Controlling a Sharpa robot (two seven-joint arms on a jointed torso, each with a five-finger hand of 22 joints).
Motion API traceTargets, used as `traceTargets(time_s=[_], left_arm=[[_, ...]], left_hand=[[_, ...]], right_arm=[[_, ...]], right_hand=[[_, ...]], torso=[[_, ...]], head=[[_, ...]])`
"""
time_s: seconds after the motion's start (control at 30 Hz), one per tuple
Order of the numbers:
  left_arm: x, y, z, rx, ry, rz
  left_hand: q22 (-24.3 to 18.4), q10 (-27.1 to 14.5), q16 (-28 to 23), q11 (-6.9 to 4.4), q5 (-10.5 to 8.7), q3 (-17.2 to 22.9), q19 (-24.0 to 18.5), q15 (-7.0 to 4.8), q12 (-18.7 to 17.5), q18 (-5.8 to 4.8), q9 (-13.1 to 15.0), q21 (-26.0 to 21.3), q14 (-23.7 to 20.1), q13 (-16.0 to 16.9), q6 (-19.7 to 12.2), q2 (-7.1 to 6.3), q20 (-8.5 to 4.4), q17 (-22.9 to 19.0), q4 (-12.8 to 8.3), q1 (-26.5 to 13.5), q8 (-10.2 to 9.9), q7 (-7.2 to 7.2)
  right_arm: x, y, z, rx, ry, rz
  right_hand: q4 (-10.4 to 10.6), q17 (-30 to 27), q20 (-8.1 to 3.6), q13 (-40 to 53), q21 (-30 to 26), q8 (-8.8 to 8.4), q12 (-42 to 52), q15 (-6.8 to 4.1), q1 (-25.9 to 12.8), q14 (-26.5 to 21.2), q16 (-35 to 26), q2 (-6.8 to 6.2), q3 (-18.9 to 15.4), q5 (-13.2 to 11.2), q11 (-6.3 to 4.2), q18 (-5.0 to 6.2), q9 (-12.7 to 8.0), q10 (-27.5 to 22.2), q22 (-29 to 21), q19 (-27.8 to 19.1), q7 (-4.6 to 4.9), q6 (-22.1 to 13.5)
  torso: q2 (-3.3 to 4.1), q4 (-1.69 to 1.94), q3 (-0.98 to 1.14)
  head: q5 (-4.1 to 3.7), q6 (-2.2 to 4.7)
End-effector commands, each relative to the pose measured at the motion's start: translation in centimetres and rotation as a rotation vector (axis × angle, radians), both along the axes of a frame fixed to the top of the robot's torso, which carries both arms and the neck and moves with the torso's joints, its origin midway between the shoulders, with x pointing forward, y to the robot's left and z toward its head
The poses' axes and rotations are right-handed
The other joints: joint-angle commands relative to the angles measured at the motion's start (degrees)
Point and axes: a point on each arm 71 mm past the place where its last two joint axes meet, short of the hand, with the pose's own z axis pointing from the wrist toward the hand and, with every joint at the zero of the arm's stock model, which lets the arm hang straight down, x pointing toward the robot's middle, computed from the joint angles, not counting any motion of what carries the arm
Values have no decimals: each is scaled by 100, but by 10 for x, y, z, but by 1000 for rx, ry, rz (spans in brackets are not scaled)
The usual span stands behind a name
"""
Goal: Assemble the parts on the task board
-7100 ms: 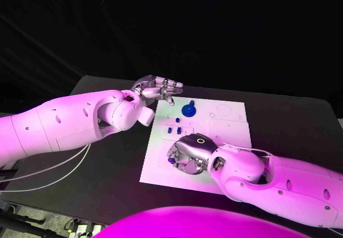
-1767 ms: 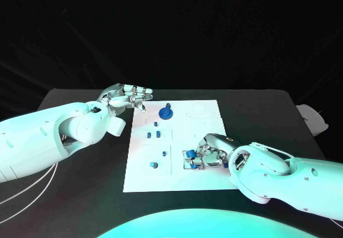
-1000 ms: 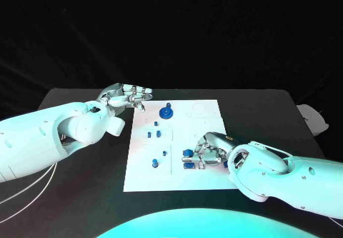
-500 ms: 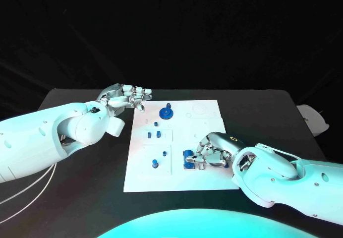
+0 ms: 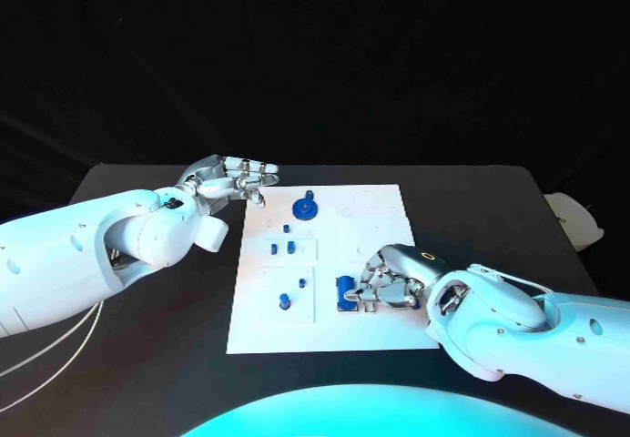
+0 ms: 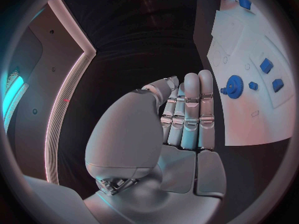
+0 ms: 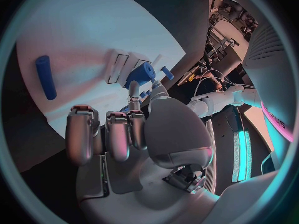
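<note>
On the black table (image 5: 157,364) lies the white rectangular task board (image 5: 381,332), and we judge the assembly partly done. We count one round blue toothed wheel (image 5: 306,208) seated near the board's far end, two short blue pegs (image 5: 282,247) side by side below it, and two more small blue pieces (image 5: 285,301) standing in the near-left panel. At the board's near-right, our right silver hand (image 5: 389,282) has its fingers curled above and beside a chunky blue block (image 5: 347,292) — this piece rests at the board's surface, though we cannot tell whether it is already seated. A blue rod (image 7: 45,76) lies loose on the board in the right wrist view, so at least that seems left to place. Our left silver hand (image 5: 237,177) hovers just beside the board's far-left corner — fingers pressed together and straight, holding nothing. Several recesses at the far right look unfilled.
</note>
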Motion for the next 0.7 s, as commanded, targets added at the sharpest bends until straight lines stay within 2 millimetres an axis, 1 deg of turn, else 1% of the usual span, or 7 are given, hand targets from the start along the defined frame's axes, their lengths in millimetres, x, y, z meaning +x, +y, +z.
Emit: traceTargets(time_s=[0.03, 0.2, 0.4, 0.63, 0.7], left_arm=[[-1, -2, 1, -7, -4, -18], [-1, -2, 1, -6, -4, -18], [-1, -1, 1, -5, -4, -16], [-1, -1, 1, -5, -4, -15], [-1, -1, 1, -5, -4, -15]], left_hand=[[9, -51, -23, 4, -10, -9, -46, 3, 24, 89, 3, 23, -37, -9, -44, 43, -12, -8, -30, -20, 38, 2], [11, -55, -23, 4, -9, -4, -48, 3, 28, 89, 3, 26, -38, -9, -47, 47, -12, -10, -36, -19, 41, 2], [11, -55, -23, 4, -9, -4, -48, 3, 28, 89, 3, 26, -38, -9, -47, 47, -12, -10, -36, -19, 41, 2], [11, -55, -23, 4, -9, -4, -48, 3, 28, 89, 3, 26, -38, -9, -47, 47, -12, -10, -36, -19, 41, 2], [11, -55, -23, 4, -9, -4, -48, 3, 28, 89, 3, 26, -38, -9, -47, 47, -12, -10, -36, -19, 41, 2]], right_arm=[[-1, 2, -2, -35, 5, 36], [0, 4, -4, -54, 8, 48], [1, 3, -5, -73, -5, 49], [3, 1, -4, -76, -30, 32], [3, 1, -3, -75, -34, 29]], right_hand=[[-55, 1038, -41, 1044, 32, 24, 26, -50, 115, 503, 27, 27, -6, 22, -42, -69, 11, 292, 1257, 327, -39, 0], [-103, 1050, -44, 1067, 38, 31, 49, -54, 217, 505, 31, 46, -5, 22, -48, -71, 16, 307, 1259, 328, -45, 4], [-168, 1061, -49, 1087, 52, 40, 67, -61, 348, 507, 36, 64, -1, 3, -57, -73, 21, 319, 1263, 332, -57, 11], [-158, 1065, -53, 1102, 56, 45, 81, -65, 376, 508, 38, 142, 14, -11, -62, -74, 22, 329, 1264, 333, -60, 22], [-155, 1066, -53, 1104, 55, 45, 84, -65, 374, 508, 38, 146, 13, -8, -62, -74, 22, 330, 1264, 333, -60, 22]], torso=[[5, -2, -4], [3, 0, -2], [0, -5, -1], [1, -1, 5], [-2, -2, 1]], head=[[8, -21], [17, -39], [19, -47], [13, -42], [8, -42]])
